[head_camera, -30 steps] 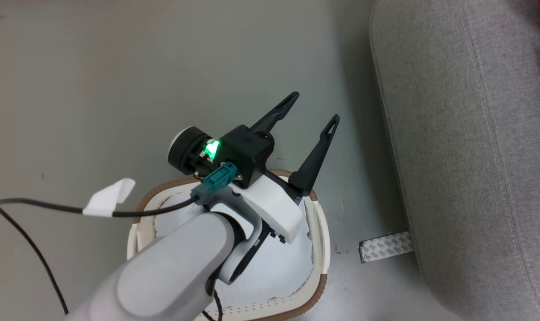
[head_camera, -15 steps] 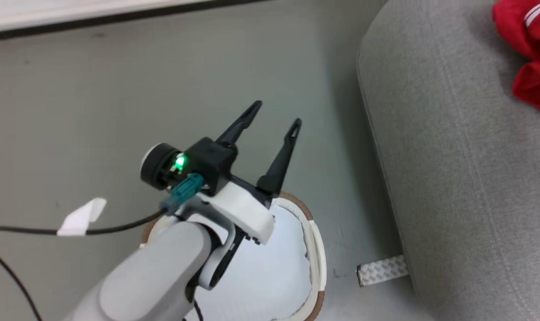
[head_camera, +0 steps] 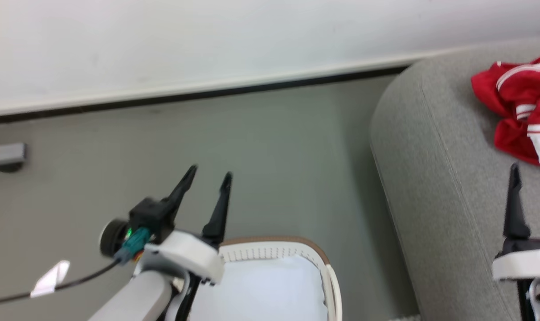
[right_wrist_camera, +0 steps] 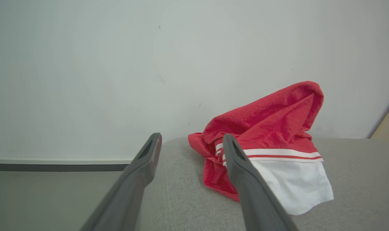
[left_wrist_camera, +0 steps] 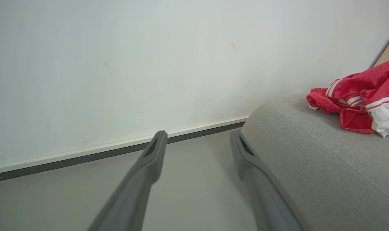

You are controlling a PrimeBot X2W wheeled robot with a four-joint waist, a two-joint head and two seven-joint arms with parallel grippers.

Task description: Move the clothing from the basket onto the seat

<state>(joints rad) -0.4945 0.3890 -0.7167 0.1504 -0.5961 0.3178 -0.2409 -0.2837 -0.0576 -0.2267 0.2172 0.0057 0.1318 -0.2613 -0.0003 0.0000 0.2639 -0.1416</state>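
Note:
The red clothing point(head_camera: 510, 111) with white stripes and a white panel lies crumpled on the grey seat point(head_camera: 430, 187), apart from both grippers. In the right wrist view the clothing point(right_wrist_camera: 271, 128) rests on the seat point(right_wrist_camera: 181, 199) just beyond my right gripper point(right_wrist_camera: 192, 138), which is open and holds nothing. One right finger point(head_camera: 514, 205) stands over the seat at the head view's right edge. My left gripper point(head_camera: 210, 174) is open and empty above the floor, beyond the far rim of the basket point(head_camera: 274, 243). The left wrist view has the left gripper point(left_wrist_camera: 197, 134) beside the seat point(left_wrist_camera: 310, 160), with the clothing point(left_wrist_camera: 355, 99) farther right.
The basket is empty, its plain white bottom showing. A white wall with a dark baseboard point(head_camera: 207, 93) runs behind the grey floor point(head_camera: 274, 156). A small grey block point(head_camera: 2, 156) sits at the far left. A black cable with a white tag point(head_camera: 51, 276) trails from my left wrist.
The head camera has tilted up, bringing the wall into view and moving the basket to the bottom edge. More of the clothing on the seat shows, and a right finger has come into view.

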